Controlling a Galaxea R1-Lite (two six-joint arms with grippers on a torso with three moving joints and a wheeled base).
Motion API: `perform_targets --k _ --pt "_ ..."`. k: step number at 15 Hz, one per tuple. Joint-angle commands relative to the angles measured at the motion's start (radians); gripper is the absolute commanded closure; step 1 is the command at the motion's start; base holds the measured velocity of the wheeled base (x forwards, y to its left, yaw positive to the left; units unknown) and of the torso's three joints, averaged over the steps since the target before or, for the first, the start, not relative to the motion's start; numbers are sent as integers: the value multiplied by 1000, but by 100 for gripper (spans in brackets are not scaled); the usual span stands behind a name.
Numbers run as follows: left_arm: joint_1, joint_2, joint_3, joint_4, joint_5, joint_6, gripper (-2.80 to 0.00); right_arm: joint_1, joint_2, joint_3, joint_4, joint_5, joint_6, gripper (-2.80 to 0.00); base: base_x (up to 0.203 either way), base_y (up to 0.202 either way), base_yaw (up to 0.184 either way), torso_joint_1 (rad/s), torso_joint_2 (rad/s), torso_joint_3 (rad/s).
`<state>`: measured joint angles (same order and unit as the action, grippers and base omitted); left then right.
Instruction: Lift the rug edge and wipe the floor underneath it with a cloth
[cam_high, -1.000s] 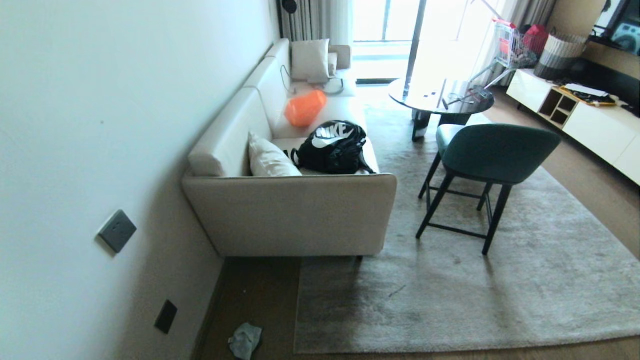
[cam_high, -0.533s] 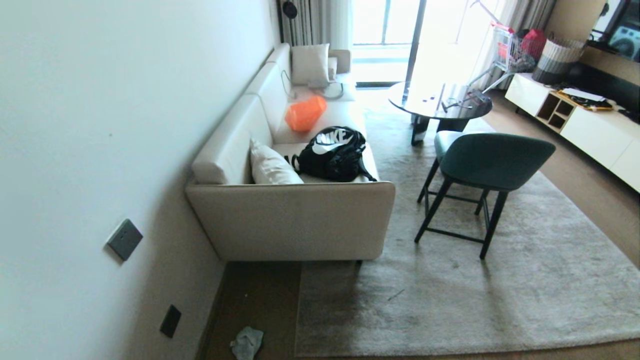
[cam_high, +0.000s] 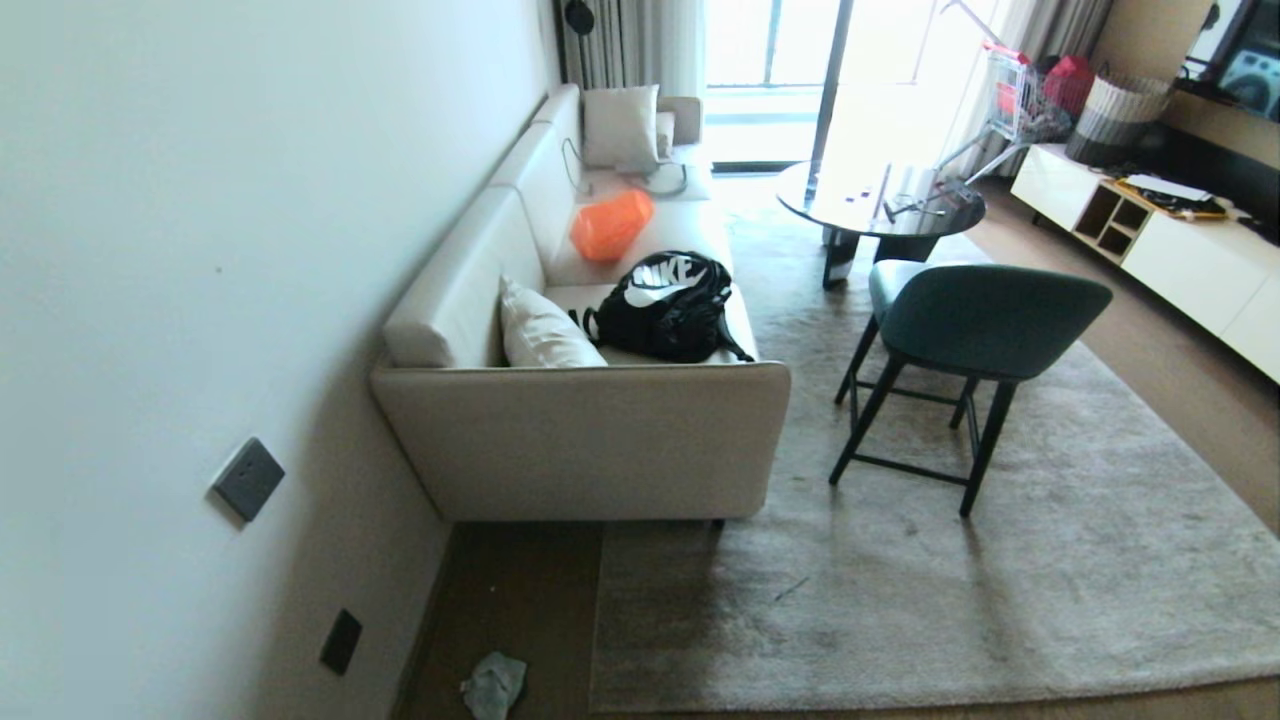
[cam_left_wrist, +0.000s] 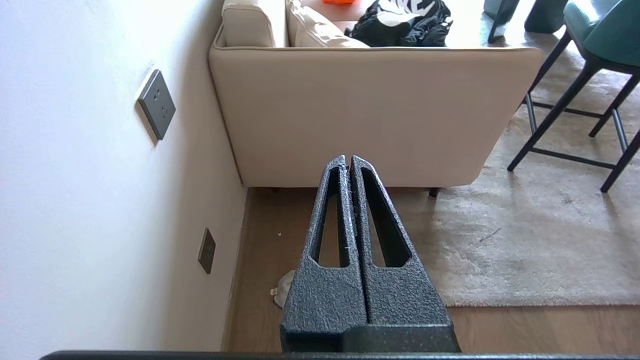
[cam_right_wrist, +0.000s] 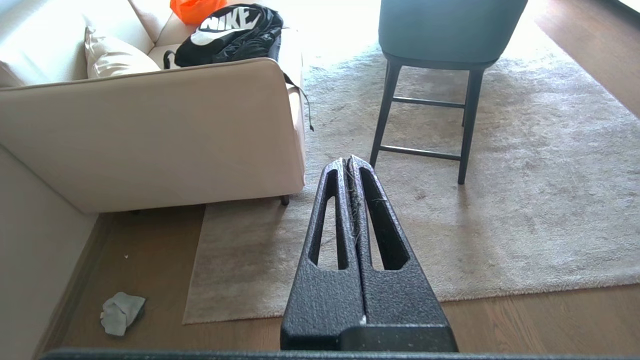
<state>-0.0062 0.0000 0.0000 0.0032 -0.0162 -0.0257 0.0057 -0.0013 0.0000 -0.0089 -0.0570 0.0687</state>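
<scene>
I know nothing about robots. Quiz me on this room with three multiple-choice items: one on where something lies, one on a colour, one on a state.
1. Where does the cloth lie?
A. on the sofa
B. on the bare floor between wall and rug
C. on the chair

2. What colour is the chair?
A. dark green
B. red
C. white

3. How does the rug lie?
A. rolled up
B. one corner lifted
C. flat

Answers:
1 B: the cloth sits on wood planks beside the rug's edge.
2 A: its seat shell is dark green.
3 C: every visible edge rests on the floor.
</scene>
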Motion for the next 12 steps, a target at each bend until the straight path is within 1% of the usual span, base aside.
perform_targets --k 1,12 --pt "0 0 0 0 1 0 0 0 1 0 0 -1 0 0 0 0 0 0 0 0" --pt "0 0 0 0 1 0 0 0 1 0 0 -1 0 0 0 0 0 0 0 0"
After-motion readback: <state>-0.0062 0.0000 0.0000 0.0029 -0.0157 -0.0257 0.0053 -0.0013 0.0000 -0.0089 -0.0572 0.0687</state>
